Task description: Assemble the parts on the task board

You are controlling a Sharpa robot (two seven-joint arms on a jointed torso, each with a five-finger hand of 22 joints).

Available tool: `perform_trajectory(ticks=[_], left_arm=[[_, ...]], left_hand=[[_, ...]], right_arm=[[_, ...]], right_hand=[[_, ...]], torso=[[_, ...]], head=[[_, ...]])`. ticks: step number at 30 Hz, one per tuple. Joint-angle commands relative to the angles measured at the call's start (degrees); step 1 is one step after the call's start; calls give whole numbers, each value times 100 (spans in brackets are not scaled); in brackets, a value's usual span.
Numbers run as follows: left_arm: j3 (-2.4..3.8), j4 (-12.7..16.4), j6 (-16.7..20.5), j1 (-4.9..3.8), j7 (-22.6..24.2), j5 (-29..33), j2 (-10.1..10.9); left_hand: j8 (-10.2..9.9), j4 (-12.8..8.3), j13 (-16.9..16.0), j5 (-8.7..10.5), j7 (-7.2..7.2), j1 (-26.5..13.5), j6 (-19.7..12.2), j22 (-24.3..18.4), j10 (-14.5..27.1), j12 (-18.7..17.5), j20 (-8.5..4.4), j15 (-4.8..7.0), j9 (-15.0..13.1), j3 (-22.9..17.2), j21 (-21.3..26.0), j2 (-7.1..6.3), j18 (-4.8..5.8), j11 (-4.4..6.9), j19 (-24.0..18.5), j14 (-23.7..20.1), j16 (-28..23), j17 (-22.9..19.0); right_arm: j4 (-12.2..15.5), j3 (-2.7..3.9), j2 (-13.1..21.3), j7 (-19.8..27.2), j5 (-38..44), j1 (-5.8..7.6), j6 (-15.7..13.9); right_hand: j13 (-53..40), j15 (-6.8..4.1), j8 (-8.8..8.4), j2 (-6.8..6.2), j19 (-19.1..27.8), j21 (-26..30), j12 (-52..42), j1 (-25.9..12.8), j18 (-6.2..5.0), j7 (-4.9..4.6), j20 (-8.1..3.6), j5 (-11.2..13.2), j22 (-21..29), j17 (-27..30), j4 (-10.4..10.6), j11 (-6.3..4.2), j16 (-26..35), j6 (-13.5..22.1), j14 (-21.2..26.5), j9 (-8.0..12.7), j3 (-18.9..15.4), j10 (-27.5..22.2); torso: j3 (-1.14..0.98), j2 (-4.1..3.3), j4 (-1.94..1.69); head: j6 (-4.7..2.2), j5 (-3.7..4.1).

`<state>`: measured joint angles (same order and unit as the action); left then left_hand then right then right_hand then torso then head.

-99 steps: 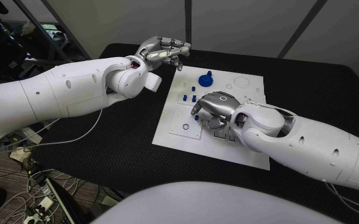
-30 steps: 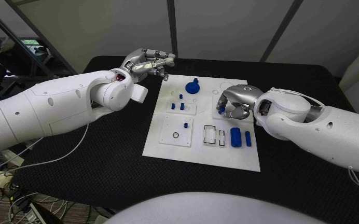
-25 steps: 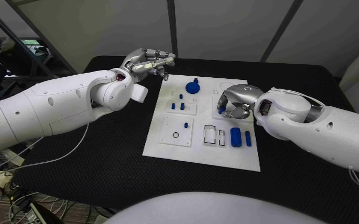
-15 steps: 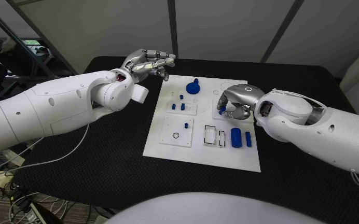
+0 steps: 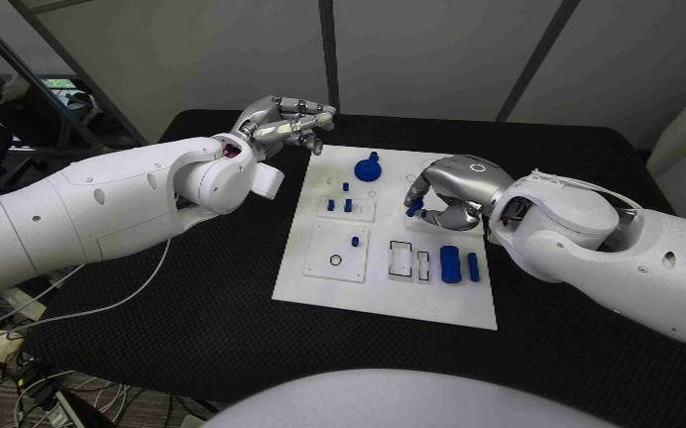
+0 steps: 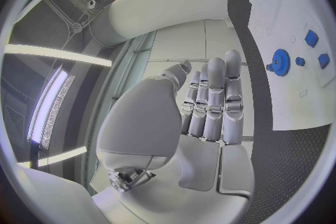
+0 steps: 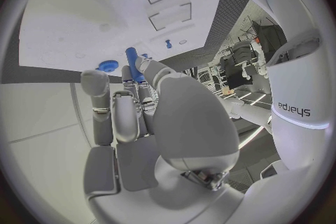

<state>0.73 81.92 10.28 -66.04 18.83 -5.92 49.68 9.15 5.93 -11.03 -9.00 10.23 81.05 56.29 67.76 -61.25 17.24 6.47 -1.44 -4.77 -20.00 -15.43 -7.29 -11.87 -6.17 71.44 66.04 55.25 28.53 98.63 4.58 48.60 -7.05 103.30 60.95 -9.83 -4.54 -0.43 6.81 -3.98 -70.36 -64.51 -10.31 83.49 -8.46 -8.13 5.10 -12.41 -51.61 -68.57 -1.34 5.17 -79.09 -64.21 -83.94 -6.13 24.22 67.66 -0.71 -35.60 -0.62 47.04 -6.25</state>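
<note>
Our right hand holds a small blue peg over the task board.
It has moved the peg a little toward the board's middle, so we think placing comes next; our left hand waits curled and empty.

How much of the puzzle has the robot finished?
Some looks done: a blue gear and small blue pegs already stand on the task board. Right now the right hand pinches a blue peg above the board. Still left: a big blue piece lies loose beside two empty slots. The left hand holds nothing, off the board.
</note>
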Motion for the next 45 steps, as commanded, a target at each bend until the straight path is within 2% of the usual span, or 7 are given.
perform_trajectory(ticks=[1,8,14,16,27,32,45], left_arm=[[4,-2,-76,-2,-1,19,-17],[4,-1,-82,2,-5,19,-26],[4,5,-90,2,-3,19,-42],[4,8,-91,2,-2,19,-44],[5,2,-91,0,0,19,-64],[6,-8,-92,-1,0,19,-80],[6,-24,-101,-1,-2,19,-108]], left_hand=[[32,-9,-6,5,-2,22,-24,-6,35,7,36,-4,7,28,21,54,152,16,14,-30,-29,-6],[32,-9,-6,5,-2,22,-24,-6,35,7,36,-4,7,28,21,54,152,16,14,-30,-29,-6],[32,-9,-6,5,-2,22,-24,-6,35,7,36,-4,7,28,21,54,152,16,14,-30,-29,-6],[32,-9,-6,5,-2,22,-24,-6,35,7,36,-4,7,28,21,54,152,16,14,-30,-29,-6],[39,-11,-8,4,-4,28,-26,-15,43,21,37,-4,7,33,29,66,151,17,17,-34,-27,-10],[39,-11,-8,4,-4,28,-26,-15,43,21,37,-4,7,33,29,66,151,17,17,-34,-27,-10],[39,-11,-8,4,-4,28,-26,-15,43,21,37,-4,7,33,29,66,151,17,17,-34,-27,-10]], right_arm=[[197,23,-51,-1,51,7,-206],[287,41,-408,115,-5,6,-256],[84,29,-865,236,-111,3,-240],[3,15,-990,270,-134,-5,-232],[-373,-278,-1494,446,-223,-213,-163],[-533,-363,-1629,494,-228,-283,-115],[-734,-445,-1752,517,-228,-332,21]], right_hand=[[-20,-36,8,8,-24,-29,0,66,83,-11,0,-32,-5,-5,-9,-118,-25,-46,-233,-3,23,157],[-25,-35,-9,-10,-20,-39,21,65,84,-20,-3,-43,-13,3,-29,-112,-23,-24,-231,-5,38,165],[-27,-33,-16,-11,-19,-46,34,70,85,-24,-3,-56,-19,12,-40,-109,-19,-16,-229,-6,53,166],[-28,-33,-19,-11,-13,-43,40,71,83,-26,-3,-61,-11,14,-44,-108,-18,-12,-228,-7,59,166],[-29,-29,-26,-22,-2,-38,56,66,81,-31,-2,-70,-1,30,-54,-103,-10,-4,-225,-9,65,162],[-30,-28,-30,-26,3,-39,66,68,80,-33,-2,-77,0,28,-64,-101,-11,1,-225,-11,72,161],[-30,-27,-33,-27,9,-35,72,69,79,-35,-1,-81,8,30,-69,-99,-11,4,-224,-11,77,159]], torso=[[2,3,-9],[9,-5,-12],[16,-11,-28],[12,-16,-12],[0,-13,-1],[3,-10,-7],[2,-3,2]], head=[[-4,-16],[38,-108],[94,-211],[109,-264],[206,-416],[249,-447],[296,-502]])
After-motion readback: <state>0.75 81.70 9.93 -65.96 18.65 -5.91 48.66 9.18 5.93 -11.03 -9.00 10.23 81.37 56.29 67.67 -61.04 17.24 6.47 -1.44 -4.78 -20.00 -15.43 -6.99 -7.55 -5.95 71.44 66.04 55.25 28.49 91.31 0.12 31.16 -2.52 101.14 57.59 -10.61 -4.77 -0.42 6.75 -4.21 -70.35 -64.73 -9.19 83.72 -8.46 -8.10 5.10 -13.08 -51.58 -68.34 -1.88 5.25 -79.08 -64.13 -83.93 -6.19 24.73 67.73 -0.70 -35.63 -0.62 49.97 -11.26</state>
